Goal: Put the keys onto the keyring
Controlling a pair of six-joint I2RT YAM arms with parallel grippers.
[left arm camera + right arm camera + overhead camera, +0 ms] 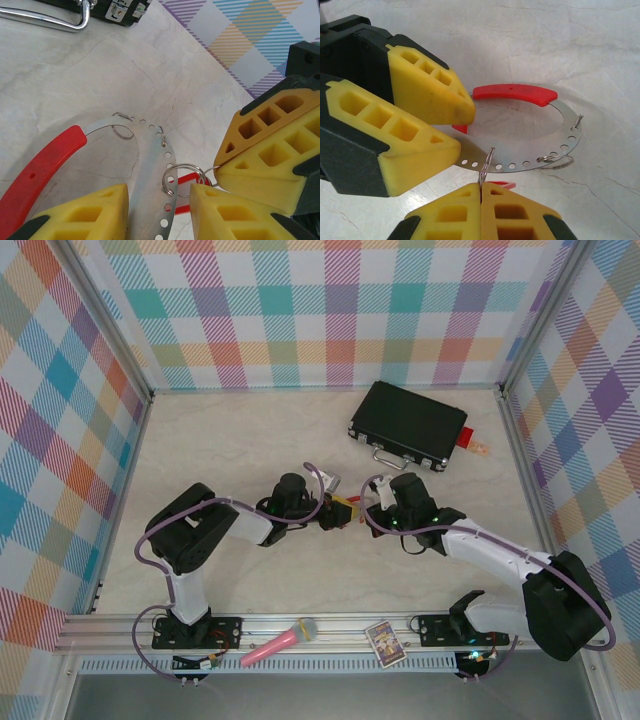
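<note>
The keyring, a flat perforated metal band with a red arc, hangs just above the table and casts a shadow. My left gripper has the band between its yellow fingers. My right gripper is shut on the thin wire loop of a key, which stands upright against the band's holed edge. That key's red tag peeks out behind the fingertips. Another small metal loop sits on the band farther along. In the top view both grippers meet at mid-table.
A black case with a metal handle lies at the back right, with a red block with a beige bit beside it. A pink microphone and a small card rest on the front rail. Checked walls enclose the table.
</note>
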